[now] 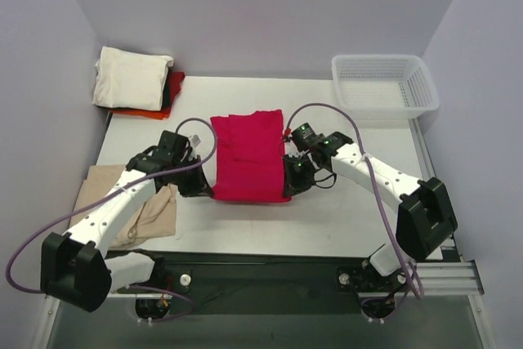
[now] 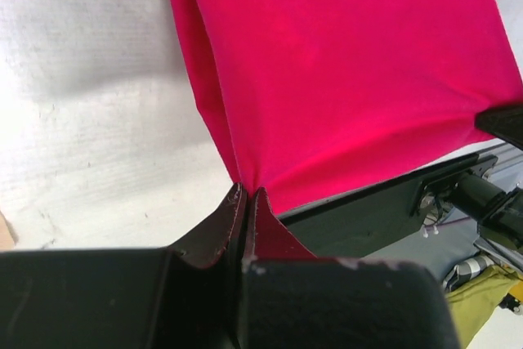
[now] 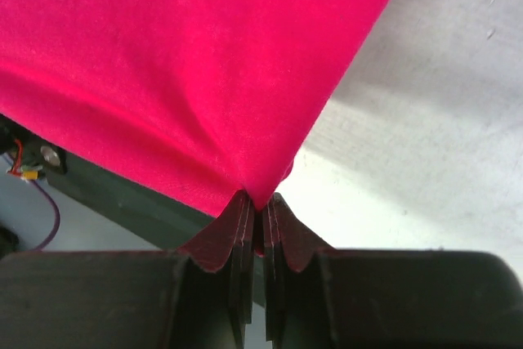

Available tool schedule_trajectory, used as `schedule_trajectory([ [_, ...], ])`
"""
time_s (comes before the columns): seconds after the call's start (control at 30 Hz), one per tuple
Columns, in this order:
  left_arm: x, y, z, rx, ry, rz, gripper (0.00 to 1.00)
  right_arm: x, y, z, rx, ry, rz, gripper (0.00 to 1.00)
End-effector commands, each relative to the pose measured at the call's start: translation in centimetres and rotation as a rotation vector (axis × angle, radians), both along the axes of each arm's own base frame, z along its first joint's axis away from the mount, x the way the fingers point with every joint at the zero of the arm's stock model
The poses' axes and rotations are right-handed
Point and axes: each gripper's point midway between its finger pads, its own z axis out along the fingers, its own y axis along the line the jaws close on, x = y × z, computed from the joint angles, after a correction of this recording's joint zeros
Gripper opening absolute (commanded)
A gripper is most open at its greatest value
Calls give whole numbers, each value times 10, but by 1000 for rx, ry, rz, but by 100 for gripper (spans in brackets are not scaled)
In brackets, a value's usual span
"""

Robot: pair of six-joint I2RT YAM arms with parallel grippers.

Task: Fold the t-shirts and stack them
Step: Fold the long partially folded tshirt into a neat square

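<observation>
From above, the bright crimson-red soft cloth t-shirt [image 1: 249, 157] lies partly folded in the middle of the white table [image 1: 343, 218], with the left gripper [image 1: 208, 189] and right gripper [image 1: 288, 185] at its near corners. In the left wrist view, the jaws are clenched on a pinched red corner. In the right wrist view, the jaws likewise clamp the cloth, which is drawn taut.

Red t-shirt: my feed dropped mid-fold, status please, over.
Left gripper shut on crimson t-shirt, near-left corner. Right gripper shut on near-right corner. Shirt part-folded. Tan t-shirt off left, nothing blocking.
</observation>
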Motion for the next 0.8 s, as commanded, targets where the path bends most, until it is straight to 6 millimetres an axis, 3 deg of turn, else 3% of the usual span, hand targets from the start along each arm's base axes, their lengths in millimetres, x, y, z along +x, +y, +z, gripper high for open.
schedule_trajectory([
  [0.0, -19, 16, 9, 56, 14, 13, 0, -28, -21, 9, -57, 51, 44, 0],
  [0.1, -22, 21, 14, 79, -2, 12, 0, -32, -25, 10, -66, 55, 57, 0],
  [0.23, -2, 18, 32, 77, -61, 23, 0, -22, -22, 20, -68, 20, 56, 0],
  [0.5, 49, 7, 49, 74, -141, 66, 0, 29, -10, 41, -71, -84, 19, 0],
  [0.53, 53, 5, 50, 74, -147, 66, 0, 39, -6, 51, -56, -114, 15, 0],
  [0.77, 91, 5, 56, 113, -193, 82, 0, 87, 1, 58, -42, -147, -23, 0],
])
